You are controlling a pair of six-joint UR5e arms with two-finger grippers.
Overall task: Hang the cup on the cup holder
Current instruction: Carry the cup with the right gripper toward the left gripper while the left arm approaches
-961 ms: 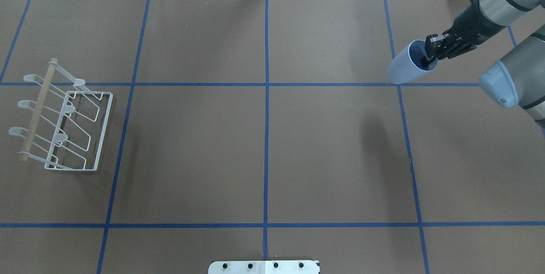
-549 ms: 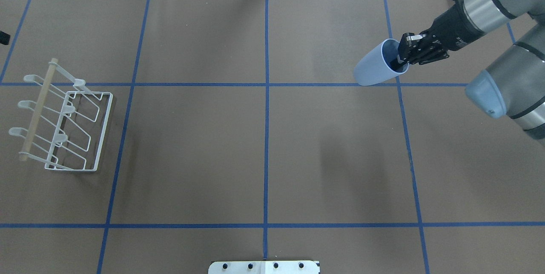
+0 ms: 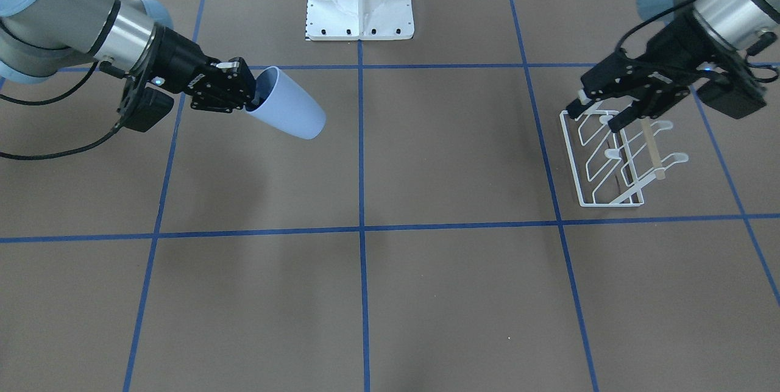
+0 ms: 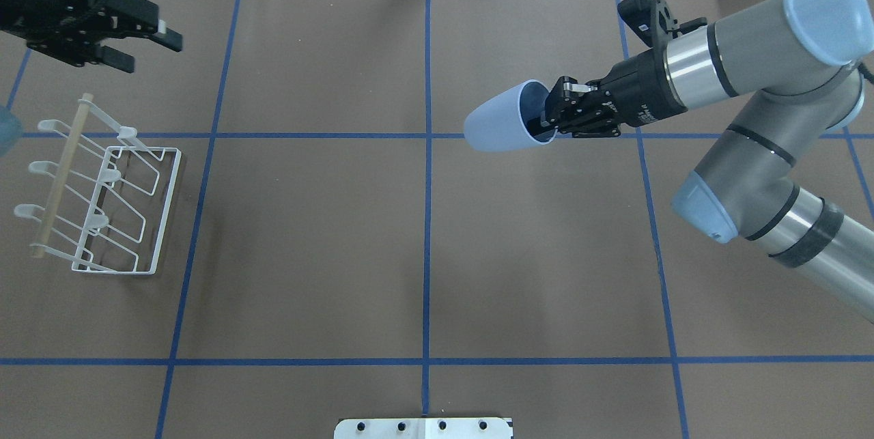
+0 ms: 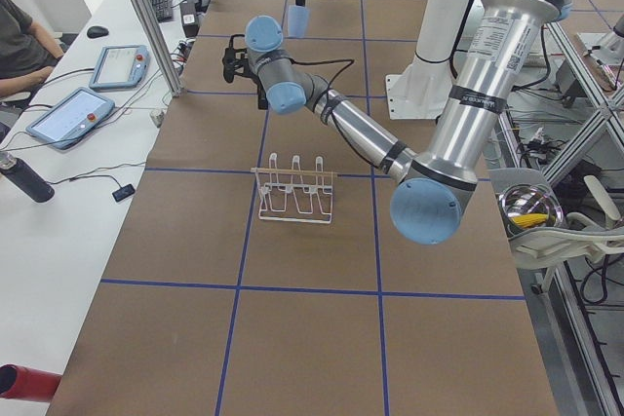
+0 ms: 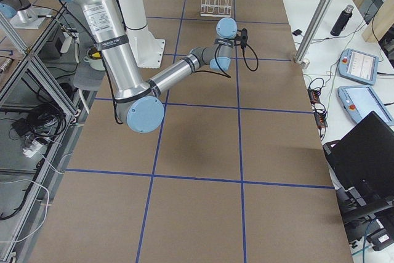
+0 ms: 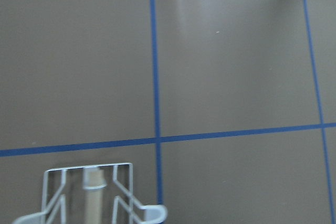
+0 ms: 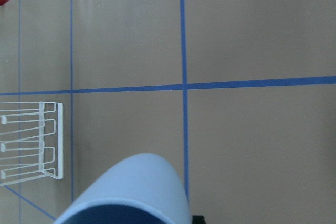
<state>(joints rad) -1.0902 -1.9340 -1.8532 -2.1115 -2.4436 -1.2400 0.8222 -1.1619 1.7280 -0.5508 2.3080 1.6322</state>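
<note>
The pale-blue cup (image 4: 502, 126) hangs tilted above the table just right of the centre line, its base pointing left. My right gripper (image 4: 544, 121) is shut on its rim, one finger inside the cup. The cup also shows in the front view (image 3: 291, 110) and the right wrist view (image 8: 131, 192). The white wire cup holder (image 4: 102, 186) with a wooden rod stands at the table's left. My left gripper (image 4: 151, 53) is open and empty, raised beyond the holder's far end; in the front view (image 3: 594, 113) it overlaps the holder (image 3: 612, 160).
The white pedestal base (image 3: 359, 8) sits at the table's near middle edge. Blue tape lines divide the brown table (image 4: 307, 255). Tablets, a bottle and a seated person are beside the table's far edge in the left side view.
My right arm has carried the cup leftward, from the right side to near the centre line. My left gripper has come into view at the far left, beyond the holder.
</note>
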